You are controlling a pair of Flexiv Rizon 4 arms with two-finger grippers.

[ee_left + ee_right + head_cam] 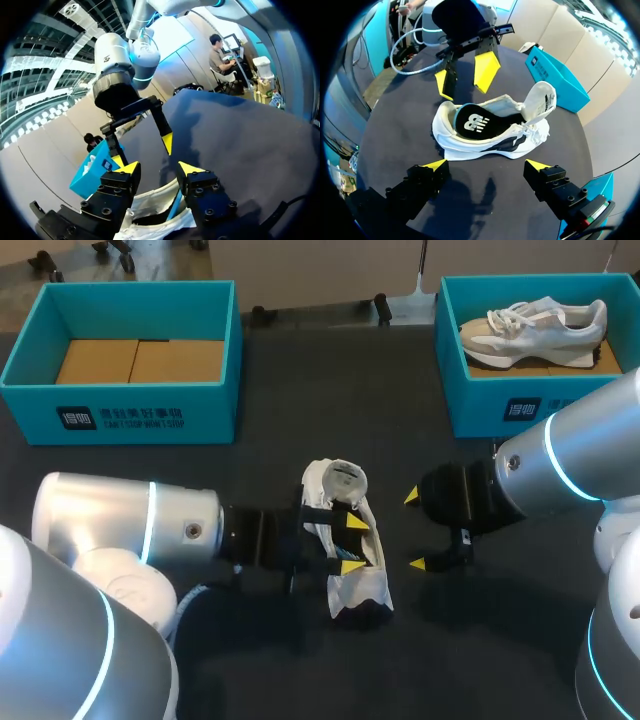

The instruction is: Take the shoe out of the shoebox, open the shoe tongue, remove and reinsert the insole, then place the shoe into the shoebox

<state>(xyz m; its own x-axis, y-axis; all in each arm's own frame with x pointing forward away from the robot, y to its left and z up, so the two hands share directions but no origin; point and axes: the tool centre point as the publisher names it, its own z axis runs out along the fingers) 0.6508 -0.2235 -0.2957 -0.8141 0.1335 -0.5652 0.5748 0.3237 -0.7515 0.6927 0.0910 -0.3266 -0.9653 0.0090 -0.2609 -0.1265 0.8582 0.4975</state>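
Two teal boxes are sitting at the far edge of the dark table [480, 640]. The left box [120, 420] is holding only flat cardboard [135, 360], and the right box [480, 400] is holding a second shoe [535, 325], pale with white laces. Both boxes are standing well apart from the grippers.

The shoe [360, 590] is lying in the middle of the table, outside both boxes. Its tongue [345, 480] is folded back toward the toe, and the dark insole [472, 122] is lying inside.

The left arm is coming in low from the left. The left gripper [352, 544] is hanging over the shoe's opening, its jaws partly apart and gripping nothing. The right gripper [415, 530] is hovering just beside the shoe on the other side. Its jaws are spread wide and facing the shoe's side, with nothing between them.
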